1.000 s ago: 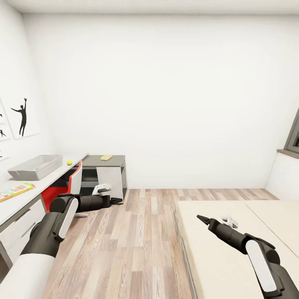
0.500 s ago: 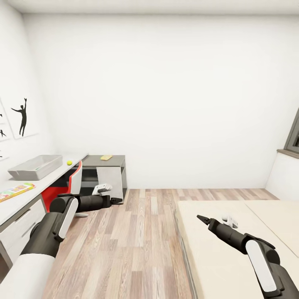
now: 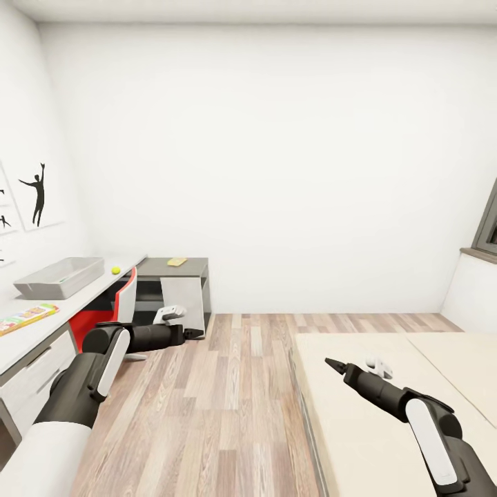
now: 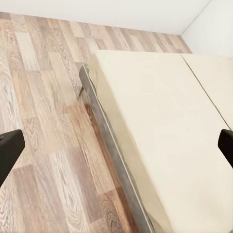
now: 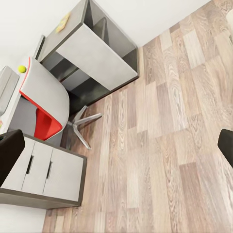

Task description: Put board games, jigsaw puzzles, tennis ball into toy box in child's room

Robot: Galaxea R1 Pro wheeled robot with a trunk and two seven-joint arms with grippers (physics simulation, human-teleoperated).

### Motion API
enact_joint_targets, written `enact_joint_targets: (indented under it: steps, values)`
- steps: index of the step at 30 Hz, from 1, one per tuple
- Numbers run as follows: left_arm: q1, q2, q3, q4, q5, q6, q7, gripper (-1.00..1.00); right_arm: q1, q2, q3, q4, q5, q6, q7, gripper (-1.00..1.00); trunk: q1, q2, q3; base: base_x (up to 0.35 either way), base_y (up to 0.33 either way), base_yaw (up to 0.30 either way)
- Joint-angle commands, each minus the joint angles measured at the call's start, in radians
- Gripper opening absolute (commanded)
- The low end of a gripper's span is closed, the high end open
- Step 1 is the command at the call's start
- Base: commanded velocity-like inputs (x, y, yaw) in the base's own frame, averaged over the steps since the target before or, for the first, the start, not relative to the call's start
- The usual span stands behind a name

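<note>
The toy box (image 3: 59, 277) sits on the tabletop (image 3: 41, 328) along the left wall, near the far end, where everything is meant to go. The tennis ball (image 3: 115, 270) lies just beyond it, apart from its rim, and a flat bright jigsaw puzzle (image 3: 26, 319) rests nearer the robot. The bed (image 3: 359, 421) on the right shows only bare mattress from here; I see no game boxes on it. Both arms hang low and forward, carrying nothing, which looks like a travelling pose. The left claw (image 3: 194, 334) spreads wide over the floor; the right claw (image 3: 333, 364) is wide too, above the bed's edge.
</note>
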Motion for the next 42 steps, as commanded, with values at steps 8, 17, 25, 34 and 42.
enact_joint_targets:
  steps: [8, 17, 25, 34, 42]
  values:
    - [0.000, 0.000, 0.001, 0.000, 0.003, 0.007, -0.001, 1.00, 0.000, 0.000, -0.001, 0.000, 0.003, 0.005, 0.006, 1.00, 0.000, -0.001, 0.000, -0.038, 0.000, 0.000]
    - [0.000, 0.000, 0.001, 0.000, 0.003, 0.007, -0.001, 1.00, 0.000, 0.000, -0.001, 0.000, 0.003, 0.005, 0.006, 1.00, 0.000, -0.001, 0.000, -0.006, 0.000, 0.000]
    - [0.000, 0.000, 0.000, 0.000, 0.003, 0.007, -0.001, 1.00, 0.000, 0.000, -0.001, 0.000, 0.003, 0.005, 0.007, 1.00, 0.000, -0.001, 0.000, 0.000, 0.000, 0.000]
    - [0.000, 0.000, -0.001, 0.000, 0.001, 0.007, -0.001, 1.00, 0.000, 0.001, 0.000, 0.000, 0.003, 0.005, 0.006, 1.00, 0.000, -0.001, 0.000, 0.000, -0.030, 0.000]
    - [0.000, 0.000, -0.001, 0.000, 0.001, 0.007, -0.001, 1.00, 0.000, 0.002, 0.000, 0.000, 0.003, 0.005, 0.006, 1.00, 0.000, -0.001, 0.000, 0.000, -0.087, 0.000]
